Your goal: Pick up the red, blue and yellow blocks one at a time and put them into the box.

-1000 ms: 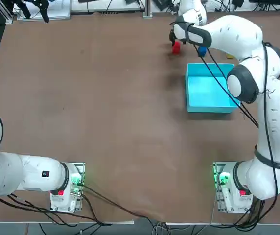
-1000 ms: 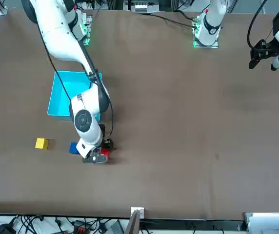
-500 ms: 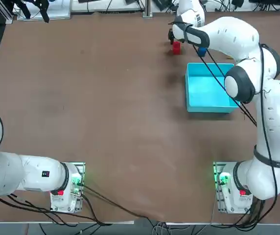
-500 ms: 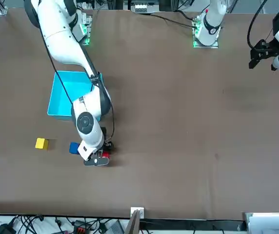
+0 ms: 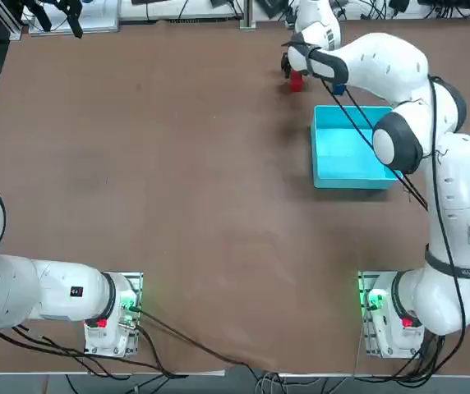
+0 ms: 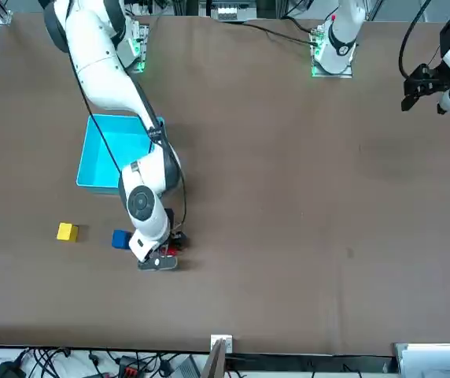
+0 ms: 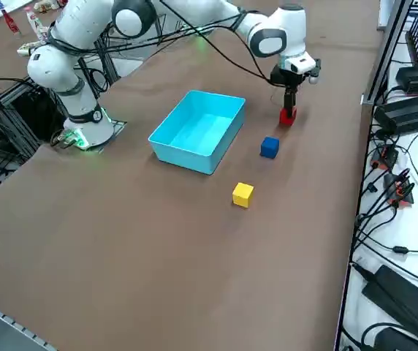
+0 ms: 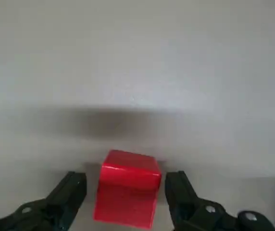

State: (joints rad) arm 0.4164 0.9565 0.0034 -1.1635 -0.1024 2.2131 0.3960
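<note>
1. While the right arm [image 5: 416,148] reaches forward over the table [image 5: 177,205], its gripper [image 8: 126,180] points down at the red block [image 8: 128,190], released rather than clenched: the two black fingers [image 8: 72,192] stand spread on either side of the cube, with a visible gap beside each.
2. The red block lies between those fingers, beyond the cyan tray's far edge as seen from the arm bases, and toward the tray's left side; in the front view the gripper hides most of it.
3. The dark blue block [image 7: 270,147] sits on the table, also beyond the tray, to the right of the red one and apart from it; the wrist view catches just a part of it.
4. The yellow block [image 7: 242,194] rests on the table farther right, apart from the blue one, so that the three cubes form a loose row from red through blue to yellow.
5. The shallow, open cyan tray [image 7: 194,128] stands on the table between that row and the right arm's base [image 5: 395,312], where a green light glows.
6. Black cables [image 5: 438,193] run along the right arm, and in the top view some of them cross over the tray's right part.
</note>
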